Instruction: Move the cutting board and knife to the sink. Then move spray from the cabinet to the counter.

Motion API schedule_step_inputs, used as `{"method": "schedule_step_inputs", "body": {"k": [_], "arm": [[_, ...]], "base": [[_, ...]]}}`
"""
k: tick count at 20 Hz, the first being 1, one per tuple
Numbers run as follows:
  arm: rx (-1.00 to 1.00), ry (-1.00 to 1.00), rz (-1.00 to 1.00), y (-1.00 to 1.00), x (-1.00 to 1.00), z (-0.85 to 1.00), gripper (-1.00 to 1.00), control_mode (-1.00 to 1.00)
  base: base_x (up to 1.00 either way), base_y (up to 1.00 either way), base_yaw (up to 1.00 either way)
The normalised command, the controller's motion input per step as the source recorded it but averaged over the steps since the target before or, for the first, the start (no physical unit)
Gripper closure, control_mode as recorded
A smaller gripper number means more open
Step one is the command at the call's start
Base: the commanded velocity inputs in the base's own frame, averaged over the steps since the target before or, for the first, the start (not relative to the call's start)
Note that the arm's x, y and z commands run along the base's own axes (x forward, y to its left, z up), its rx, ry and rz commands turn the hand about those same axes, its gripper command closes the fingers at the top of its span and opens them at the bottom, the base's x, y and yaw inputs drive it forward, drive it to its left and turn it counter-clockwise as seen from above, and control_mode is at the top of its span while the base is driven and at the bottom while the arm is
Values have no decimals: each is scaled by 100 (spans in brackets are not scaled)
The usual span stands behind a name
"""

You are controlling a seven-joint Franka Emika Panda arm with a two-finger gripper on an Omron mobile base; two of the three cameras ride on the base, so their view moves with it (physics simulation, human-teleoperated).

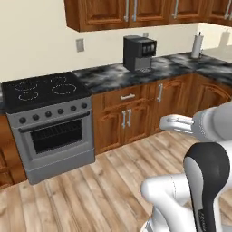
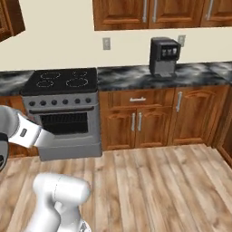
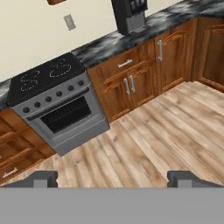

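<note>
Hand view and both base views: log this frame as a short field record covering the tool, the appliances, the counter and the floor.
tool: open, holding nothing, high over the floor
stove: grey oven with black ring-burner top, against the wall
counter: dark marble-look worktop beside the stove
on counter: black boxy coffee machine; white paper towel roll farther along
wall cabinets: reddish-brown wood, doors shut
floor: light wood planks

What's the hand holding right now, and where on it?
Nothing. The hand is open, its fingertips wide apart with only bare wood floor between them, out in front of the oven.
</note>
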Motion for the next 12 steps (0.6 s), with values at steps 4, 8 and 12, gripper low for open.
{"method": "schedule_step_inputs", "body": {"k": [4, 8, 12], "arm": [[0, 0, 0, 0, 0, 0, -100, 100], [0, 0, 0, 0, 0, 0, -100, 100], [0, 0, 0, 0, 0, 0, -100, 100]], "base": [[-56, 30, 53], [-44, 54, 43], [-4, 70, 29]]}}
